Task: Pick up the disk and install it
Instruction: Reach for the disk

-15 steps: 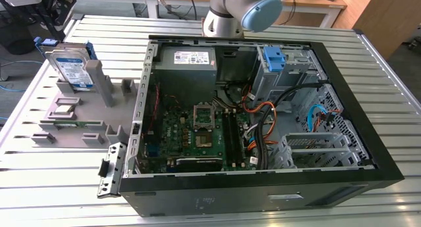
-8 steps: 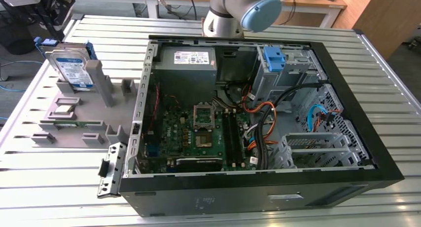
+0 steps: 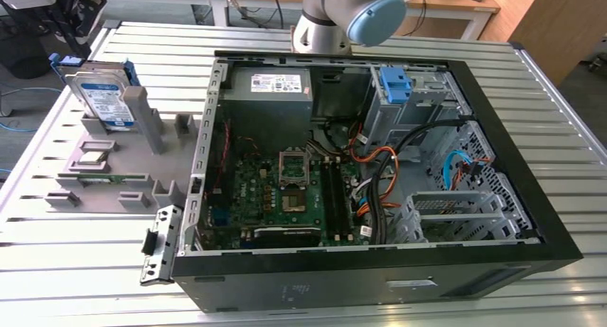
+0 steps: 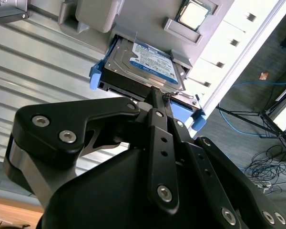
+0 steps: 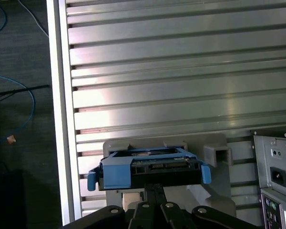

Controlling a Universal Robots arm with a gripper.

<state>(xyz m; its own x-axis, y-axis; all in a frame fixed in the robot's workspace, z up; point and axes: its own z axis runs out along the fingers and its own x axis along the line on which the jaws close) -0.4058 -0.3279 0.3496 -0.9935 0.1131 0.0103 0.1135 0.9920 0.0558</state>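
The disk [image 3: 104, 92] is a silver drive with a white-and-blue label, clipped in a blue bracket. It stands propped in a slot of the grey fixture [image 3: 128, 167], at the exterior view's left, beside the open computer case [image 3: 531, 199]. Both wrist views look down on the disk [image 4: 150, 59] [image 5: 148, 168] past my black gripper [image 4: 155, 94] [image 5: 152, 190]. Its fingertips are pressed together with nothing between them. They line up with the disk's connector edge, apart from it. In the exterior view nothing is touching the disk.
Inside the case are a lone blue bracket [image 3: 394, 85] in the drive bay, a grey power-supply box [image 3: 280, 85], the motherboard [image 3: 284, 188] and loose cables [image 3: 379, 170]. A processor chip [image 3: 92, 158] lies on the fixture. The ribbed metal table [image 5: 181, 71] ends close beside the disk.
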